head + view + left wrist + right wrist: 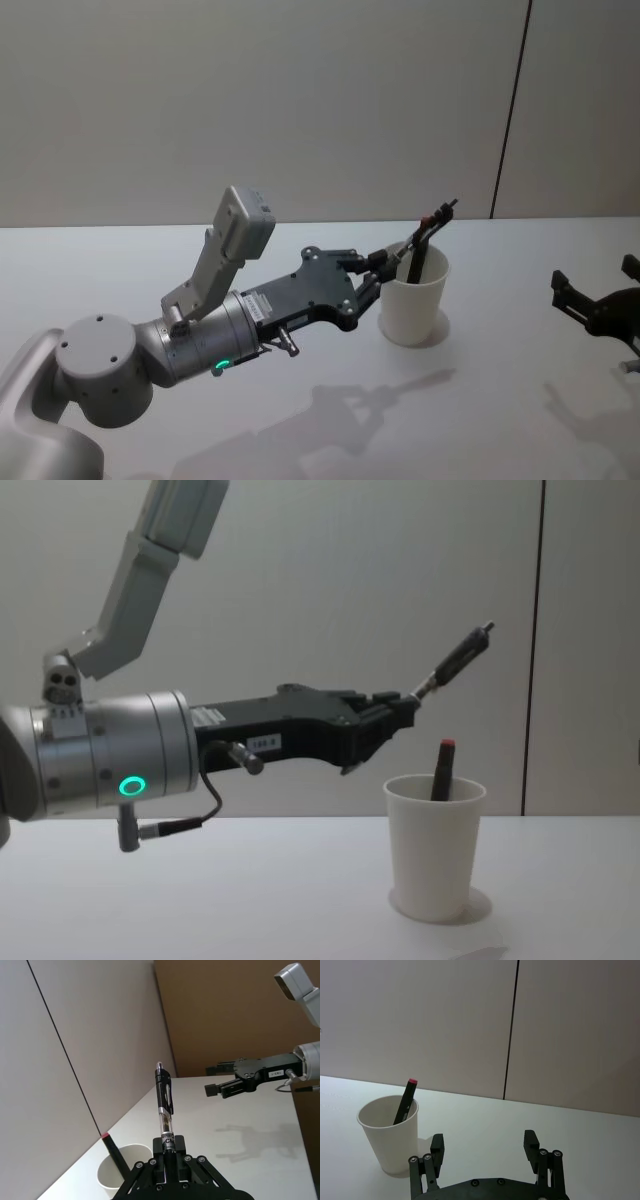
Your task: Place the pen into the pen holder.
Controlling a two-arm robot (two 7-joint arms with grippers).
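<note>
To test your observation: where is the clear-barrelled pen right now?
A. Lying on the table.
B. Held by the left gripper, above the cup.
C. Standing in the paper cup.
B: the left gripper is shut on the pen, tilted in the air above the pen holder.

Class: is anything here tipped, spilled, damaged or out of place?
Nothing stands out. The pen holder stands upright, a red-tipped marker leaning inside; the left gripper holds the pen tilted above it; the right gripper rests aside.
</note>
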